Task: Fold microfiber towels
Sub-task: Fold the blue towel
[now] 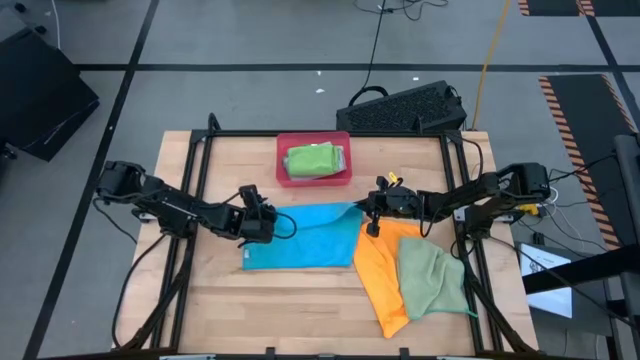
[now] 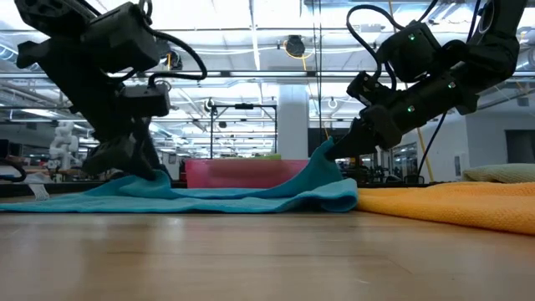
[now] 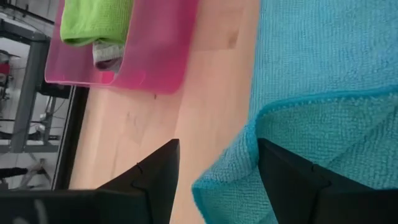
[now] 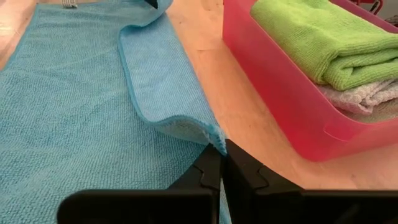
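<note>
Blue towel [image 1: 300,238] lies spread on the surface [image 1: 300,310], between the two pincers. Its far edge is turned over on itself as a narrow flap.

Left pincer [image 1: 268,226]: fingers stand apart at the towel's far left corner. In the left wrist view a blue corner lies in the gap between the fingers [image 3: 158,171], touching neither pad visibly. Judgement: this corner is not gripped.

Right pincer [image 1: 374,211]: fingers fully together, pinching the edge of the blue towel's folded flap; the low view shows that corner lifted off the surface in a peak at the pincer [image 2: 338,149].

Other items: orange towel [image 1: 382,272] and a sage-green towel [image 1: 432,278] lie just beside the right pincer, the blue towel's end touching or slightly overlapping the orange one; I cannot tell which. The pink tray [image 1: 345,178] sits beyond both pincers, holding a folded lime-green towel [image 1: 312,160] over a grey one [image 4: 367,96].

Risks identified:
- One-sided hold. If the right pincer carries its corner across while the left corner stays free, the cloth is likely to skew or drag into a diagonal fold.
- Thin pinch. The right pincer has only the flap's edge; a pull could strip it out.
- Neighbour interference. Drag near the right pincer could catch the orange towel and shift it.
- The left pincer, closing low, may nip only a single layer or press into the surface.
</note>
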`<action>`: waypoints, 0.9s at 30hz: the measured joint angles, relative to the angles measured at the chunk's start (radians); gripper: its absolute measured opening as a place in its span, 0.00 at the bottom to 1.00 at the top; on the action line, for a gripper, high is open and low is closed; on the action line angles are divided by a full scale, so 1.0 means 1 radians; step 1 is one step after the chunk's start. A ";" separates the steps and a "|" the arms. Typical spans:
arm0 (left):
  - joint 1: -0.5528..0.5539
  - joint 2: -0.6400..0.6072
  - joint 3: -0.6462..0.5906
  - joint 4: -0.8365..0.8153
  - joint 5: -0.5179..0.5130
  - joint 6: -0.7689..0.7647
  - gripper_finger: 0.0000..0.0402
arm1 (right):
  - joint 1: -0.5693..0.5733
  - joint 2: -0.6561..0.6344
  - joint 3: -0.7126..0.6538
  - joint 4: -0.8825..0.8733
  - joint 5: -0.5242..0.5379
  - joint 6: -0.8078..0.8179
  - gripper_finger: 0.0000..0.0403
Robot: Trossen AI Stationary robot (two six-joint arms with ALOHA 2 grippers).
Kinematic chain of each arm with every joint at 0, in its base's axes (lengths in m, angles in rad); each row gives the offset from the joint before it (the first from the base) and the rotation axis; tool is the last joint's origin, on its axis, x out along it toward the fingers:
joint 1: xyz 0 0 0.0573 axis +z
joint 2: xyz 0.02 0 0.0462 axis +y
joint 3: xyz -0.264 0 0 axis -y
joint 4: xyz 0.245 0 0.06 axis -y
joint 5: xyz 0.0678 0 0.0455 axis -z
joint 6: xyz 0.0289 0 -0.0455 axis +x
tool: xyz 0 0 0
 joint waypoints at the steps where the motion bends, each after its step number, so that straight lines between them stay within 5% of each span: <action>1: 0.002 0.000 0.000 -0.002 0.000 0.006 0.53 | 0.000 0.000 0.000 0.000 0.000 -0.001 0.00; 7: 0.008 0.000 0.000 -0.043 -0.032 0.024 0.49 | 0.000 0.000 0.000 0.001 0.000 -0.004 0.00; 27: 0.032 0.000 0.000 0.019 0.060 0.152 0.01 | 0.000 0.000 0.000 0.002 0.000 -0.008 0.00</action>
